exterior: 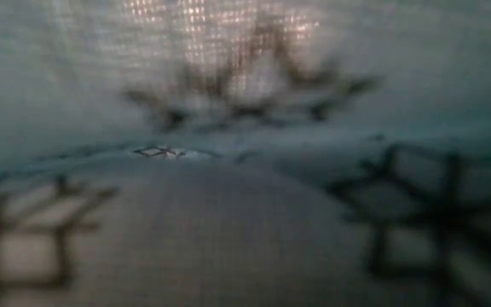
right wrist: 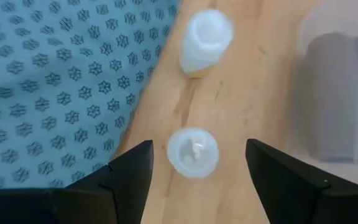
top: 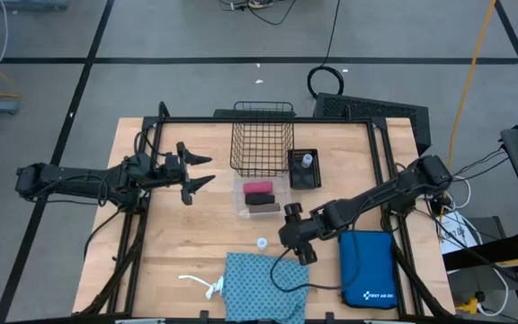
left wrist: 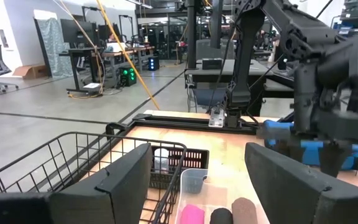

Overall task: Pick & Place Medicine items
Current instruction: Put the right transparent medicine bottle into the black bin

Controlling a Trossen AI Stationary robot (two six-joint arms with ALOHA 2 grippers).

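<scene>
My right gripper (right wrist: 192, 168) is open and points down at the table, its fingers either side of an upright white-capped vial (right wrist: 192, 152) without touching it. A second vial (right wrist: 205, 40) stands just beyond; the high view shows one vial (top: 262, 243) beside the gripper (top: 297, 241). The teal patterned cloth (top: 263, 288) lies flat at the table's near edge, its white string (top: 203, 286) to its left. A pink roll (top: 259, 187) and a brown roll (top: 263, 207) lie in a clear tray. A third vial (top: 307, 160) sits in a small black tray. My left gripper (top: 196, 171) hovers open left of the basket.
A wire basket (top: 262, 137) stands at the far middle, with the black tray (top: 303, 177) to its right. The big blue zip case (top: 367, 270) lies right of my right gripper. The cloth (exterior: 245, 153) fills the low view. A black frame (top: 385, 162) borders the table.
</scene>
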